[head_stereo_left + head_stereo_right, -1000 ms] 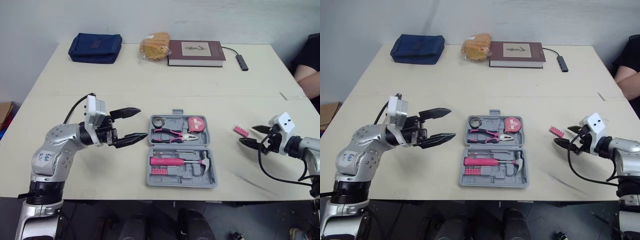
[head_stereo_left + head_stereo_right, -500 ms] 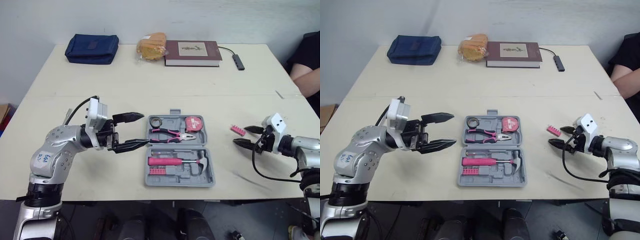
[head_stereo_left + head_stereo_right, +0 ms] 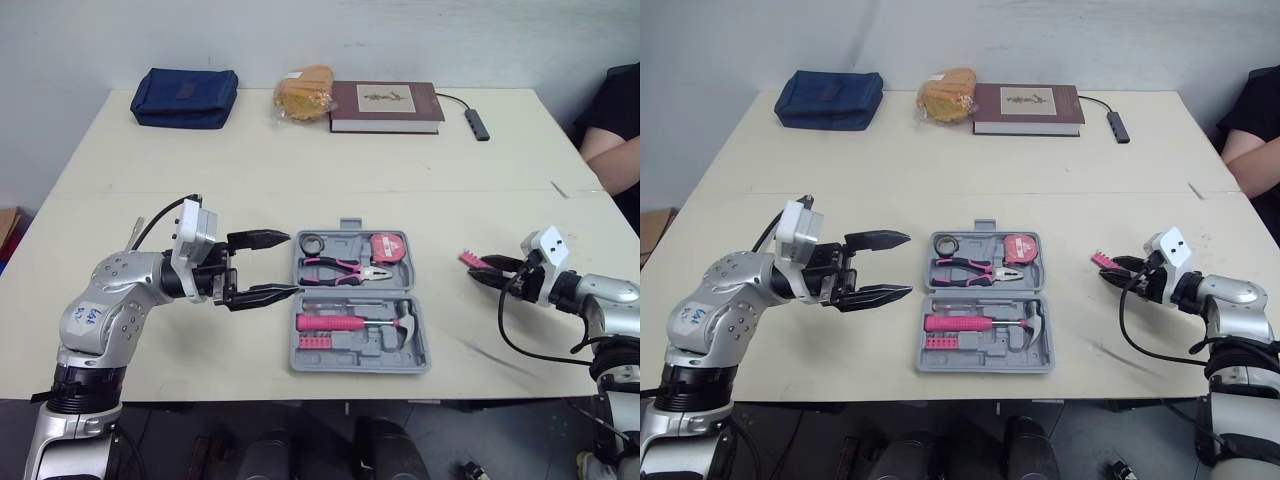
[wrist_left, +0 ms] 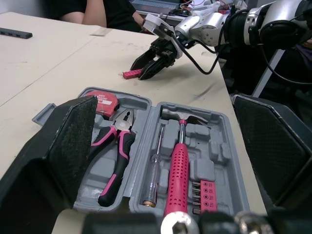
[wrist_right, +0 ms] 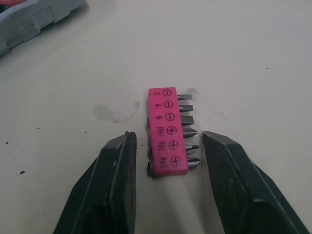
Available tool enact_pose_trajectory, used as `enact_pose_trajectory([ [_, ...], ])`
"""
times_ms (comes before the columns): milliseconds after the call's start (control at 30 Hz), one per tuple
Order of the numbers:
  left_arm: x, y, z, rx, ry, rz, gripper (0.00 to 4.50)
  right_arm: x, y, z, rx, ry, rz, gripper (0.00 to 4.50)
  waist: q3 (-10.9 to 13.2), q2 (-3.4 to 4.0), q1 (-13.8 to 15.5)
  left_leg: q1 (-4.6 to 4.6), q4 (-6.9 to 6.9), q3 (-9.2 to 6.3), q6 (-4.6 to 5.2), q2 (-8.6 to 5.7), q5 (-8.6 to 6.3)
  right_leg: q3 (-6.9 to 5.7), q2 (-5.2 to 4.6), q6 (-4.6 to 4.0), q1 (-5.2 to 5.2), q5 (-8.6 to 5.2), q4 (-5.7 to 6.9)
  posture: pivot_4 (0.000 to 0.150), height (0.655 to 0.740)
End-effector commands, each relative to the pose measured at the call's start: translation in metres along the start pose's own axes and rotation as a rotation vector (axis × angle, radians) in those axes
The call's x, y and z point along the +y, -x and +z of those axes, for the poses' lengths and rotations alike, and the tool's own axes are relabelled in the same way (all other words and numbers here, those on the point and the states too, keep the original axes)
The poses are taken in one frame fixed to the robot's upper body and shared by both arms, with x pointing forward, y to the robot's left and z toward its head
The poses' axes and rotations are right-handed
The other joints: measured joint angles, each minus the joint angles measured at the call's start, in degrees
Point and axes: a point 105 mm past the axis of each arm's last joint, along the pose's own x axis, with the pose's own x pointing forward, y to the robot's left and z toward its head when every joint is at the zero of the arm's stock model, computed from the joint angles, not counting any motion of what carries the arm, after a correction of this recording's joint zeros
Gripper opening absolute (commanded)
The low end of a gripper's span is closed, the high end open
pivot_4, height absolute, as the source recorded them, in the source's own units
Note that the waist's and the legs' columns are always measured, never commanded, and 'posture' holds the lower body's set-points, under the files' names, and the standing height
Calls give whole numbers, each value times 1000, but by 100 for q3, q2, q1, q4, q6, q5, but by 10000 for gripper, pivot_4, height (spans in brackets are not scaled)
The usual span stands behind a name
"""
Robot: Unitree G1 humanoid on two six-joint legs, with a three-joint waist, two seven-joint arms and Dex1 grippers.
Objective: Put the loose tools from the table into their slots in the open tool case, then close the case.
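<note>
The grey tool case (image 3: 400, 358) lies open at the table's front middle, holding pink pliers (image 3: 340, 268), a tape measure (image 3: 390, 247), a pink hammer (image 3: 350, 322) and a bit strip. A loose pink bit holder (image 5: 168, 131) lies flat on the table right of the case (image 3: 468, 259). My right gripper (image 3: 490, 271) is at table level with one finger on each side of the holder; its fingers (image 5: 117, 170) stand close to it, with slim gaps showing. My left gripper (image 3: 291, 264) hovers wide open just left of the case, empty.
Along the far edge sit a blue pouch (image 3: 183, 97), a bagged bread roll (image 3: 305, 92), a dark red book (image 3: 385, 105) and a small cabled hub (image 3: 475, 124). A person's arm (image 3: 612, 140) rests at the far right.
My right gripper has slid forward around the bit holder and its fingers have narrowed a lot. The left gripper crept slightly toward the case, still wide open.
</note>
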Motion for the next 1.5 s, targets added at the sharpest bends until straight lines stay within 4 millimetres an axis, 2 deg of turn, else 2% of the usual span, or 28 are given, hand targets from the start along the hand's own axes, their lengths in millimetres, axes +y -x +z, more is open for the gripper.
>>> enact_pose_trajectory([
  [33, -6, -3, 8, 7, -51, -46, 45000, 3, 1, -8, 14, -5, -1, 7055, 0, 0, 3, 0, 0, 0, 0, 0, 0, 0, 0, 0, 1, 0, -1, 1500, 7400],
  [167, -7, -5, 8, 15, -74, -71, 45000, 0, 6, -1, -19, 32, -27, 7062, 0, 0, 11, 2, 0, 0, 0, -1, 0, 0, -1, 0, 2, 0, -1, 1500, 7400],
  [267, -14, -8, 7, 23, -79, -148, 45000, 4, 13, 24, -65, 144, -4, 7062, 2, 2, 20, 1, 0, -1, 0, 0, 0, 0, -2, 0, 2, 0, -1, 1500, 7400],
  [333, -20, -9, 6, 35, -89, -200, 45000, 14, 17, 40, -84, 197, 37, 7062, 7, 11, 24, -1, 0, -1, 0, -1, 0, 0, -1, 0, -1, 0, 0, 1500, 7400],
  [400, -23, -9, 2, 53, -124, -240, 45000, 32, 22, 52, -65, 256, 104, 7062, 16, 26, 31, -7, 0, -1, 0, -1, 0, -1, -1, 0, -4, 0, -1, 1500, 7400],
  [500, -28, -7, -10, 106, -133, -306, 45000, 82, 23, 81, -64, 262, 253, 7062, 28, 47, 50, -14, 0, -2, 0, -3, 0, -2, -1, 0, -12, 0, 0, 1500, 7400],
  [633, -24, -7, -20, 124, -155, -320, 45000, 133, 20, 95, 51, 208, 336, 7062, 32, 46, 53, -21, 3, -12, -5, 0, 2, -11, -1, -1, -17, 0, 1, 1500, 7400],
  [667, -24, -8, -23, 129, -170, -329, 45000, 161, 14, 102, 33, 152, 404, 7062, 33, 44, 57, -22, 4, -15, -5, -1, 2, -12, -4, -2, -17, 1, -1, 1500, 7400],
  [700, -25, -9, -26, 133, -181, -338, 45000, 182, 11, 107, 24, 115, 456, 7062, 35, 41, 55, -22, 7, -19, -5, -1, 2, -12, -7, -2, -17, 1, -9, 1500, 7400],
  [733, -25, -11, -30, 145, -189, -344, 45000, 203, 6, 104, 43, 97, 490, 7062, 36, 38, 55, -23, 7, -25, -8, 2, 1, -15, -10, -5, -17, 0, -21, 1500, 7400],
  [800, -26, -10, -35, 166, -171, -366, 45000, 223, 2, 97, 105, 104, 499, 7062, 35, 38, 62, -43, 7, -51, -15, 6, 0, -35, -10, -13, -24, -2, -28, 1500, 7400],
  [833, -27, -10, -37, 175, -153, -380, 45000, 227, 2, 94, 138, 114, 495, 7062, 35, 38, 71, -54, 8, -57, -16, 6, 0, -41, -10, -13, -30, -2, -26, 1500, 7400],
  [1033, -26, -8, -38, 164, -168, -394, 45000, 221, 2, 73, 335, 233, 430, 7062, 35, 37, 165, -127, 48, -65, 10, -24, 2, -59, -4, 3, -76, 9, -12, 1500, 7400],
  [1133, -26, -9, -38, 167, -171, -393, 45000, 219, 2, 72, 357, 248, 435, 7062, 37, 35, 187, -164, 78, -76, 17, -26, 6, -71, -2, 9, -96, 12, 4, 1500, 7400],
  [1500, -28, -13, -41, 168, -169, -372, 45000, 207, -8, 66, 411, 296, 410, 7062, 36, 35, 175, -164, 80, -73, 27, -31, 12, -85, -1, 14, -96, 20, 8, 1500, 7400],
])
